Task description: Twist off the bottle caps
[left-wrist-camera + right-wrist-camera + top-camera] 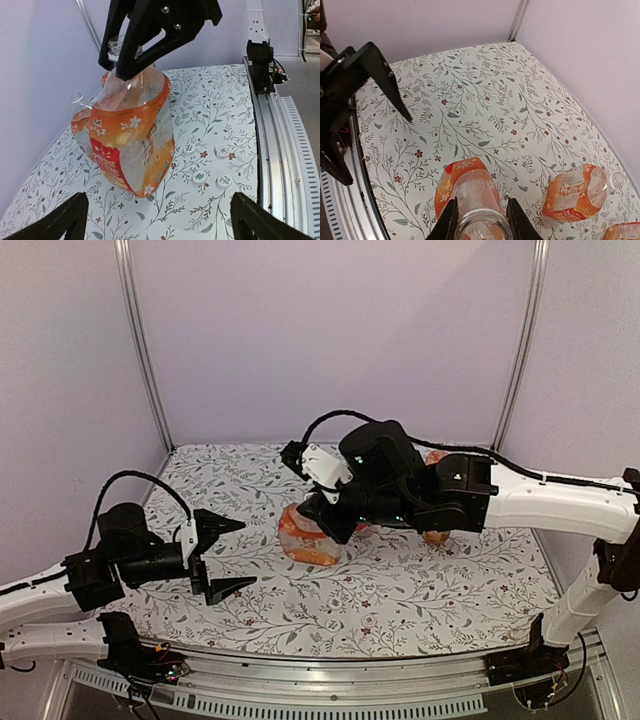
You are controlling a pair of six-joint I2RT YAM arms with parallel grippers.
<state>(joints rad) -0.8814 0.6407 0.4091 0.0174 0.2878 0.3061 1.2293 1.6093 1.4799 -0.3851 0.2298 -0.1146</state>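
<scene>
My right gripper point(481, 221) is shut on the neck of a clear bottle with an orange label point(465, 182), whose mouth is open with no cap. In the left wrist view this bottle point(131, 142) hangs tilted under the right gripper point(117, 60), its lower corner above the table. Several white bottle caps point(199, 177) lie loose on the table beside it. My left gripper point(157, 200) is open and empty, facing the bottle from a short way off. In the top view the left gripper point(245, 555) is left of the bottle point(305, 542) and the right gripper point(325, 518) is above it.
A second orange bottle point(575, 192) stands upright to the right, and part of a third point(622, 232) shows at the corner. Another bottle point(80, 115) stands behind the held one. A metal rail point(280, 150) runs along the table's near edge. Purple walls enclose the back and sides.
</scene>
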